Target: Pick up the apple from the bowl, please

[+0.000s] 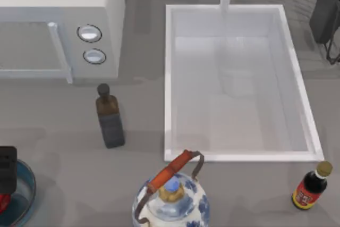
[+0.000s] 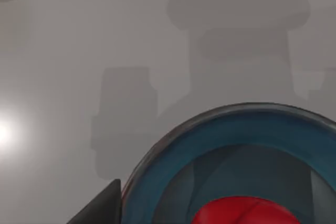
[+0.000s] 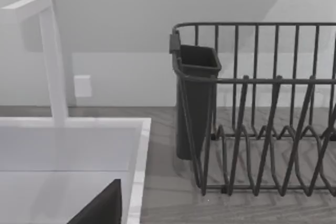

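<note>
Matte grey counter: glossy red round apple (image 2: 244,212) in translucent blue glass bowl (image 2: 173,145); finger state unclear.

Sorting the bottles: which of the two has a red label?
The small sauce bottle at the table's front right, near the sink's corner; it carries the red label. The taller dark bottle below the microwave has none.

A microwave (image 1: 58,25) stands beyond the left tool, a dark bottle (image 1: 109,118) nearer. Teapot (image 1: 172,198), sink (image 1: 236,83) and sauce bottle (image 1: 311,187) lie rightward; a dish rack (image 3: 257,108) faces the right tool.
</note>
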`<state>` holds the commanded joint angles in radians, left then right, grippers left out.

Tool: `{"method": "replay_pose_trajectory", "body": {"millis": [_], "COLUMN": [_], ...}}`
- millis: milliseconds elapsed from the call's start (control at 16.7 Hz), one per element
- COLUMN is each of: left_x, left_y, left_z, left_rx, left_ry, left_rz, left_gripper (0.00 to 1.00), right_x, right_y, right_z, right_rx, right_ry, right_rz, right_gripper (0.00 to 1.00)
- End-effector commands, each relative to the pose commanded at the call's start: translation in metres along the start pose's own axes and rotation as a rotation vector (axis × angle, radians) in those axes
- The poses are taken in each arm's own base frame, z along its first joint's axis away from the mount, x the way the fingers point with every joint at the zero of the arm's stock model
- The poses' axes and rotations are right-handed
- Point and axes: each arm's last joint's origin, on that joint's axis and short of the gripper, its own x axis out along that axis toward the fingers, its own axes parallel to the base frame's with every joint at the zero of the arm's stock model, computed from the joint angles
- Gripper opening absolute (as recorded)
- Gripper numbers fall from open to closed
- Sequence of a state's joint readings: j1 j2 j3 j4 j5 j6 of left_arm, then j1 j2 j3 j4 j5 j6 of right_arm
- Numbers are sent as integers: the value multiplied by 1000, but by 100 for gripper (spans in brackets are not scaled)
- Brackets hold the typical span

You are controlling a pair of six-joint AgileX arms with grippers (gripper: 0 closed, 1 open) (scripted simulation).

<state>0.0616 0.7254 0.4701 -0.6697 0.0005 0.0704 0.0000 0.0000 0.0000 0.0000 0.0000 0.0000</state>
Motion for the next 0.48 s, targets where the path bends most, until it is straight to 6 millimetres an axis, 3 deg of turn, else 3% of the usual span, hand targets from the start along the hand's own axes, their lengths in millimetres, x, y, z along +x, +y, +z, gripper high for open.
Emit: {"method": "replay_pose_trajectory", "body": {"millis": [240, 480], "left_x": [12, 20], "left_y": [6, 11], "left_z": [21, 36], "left_rx": [7, 8], "left_ry": [385, 608], "left_rz": [-23, -45], "left_gripper": [100, 100], "right_x": [0, 0], "right_y": [0, 0], "right_z": [0, 0], "right_rx": [0, 0], "right_ry": [0, 0], "right_rz": [0, 0], "right_gripper": [100, 100]}}
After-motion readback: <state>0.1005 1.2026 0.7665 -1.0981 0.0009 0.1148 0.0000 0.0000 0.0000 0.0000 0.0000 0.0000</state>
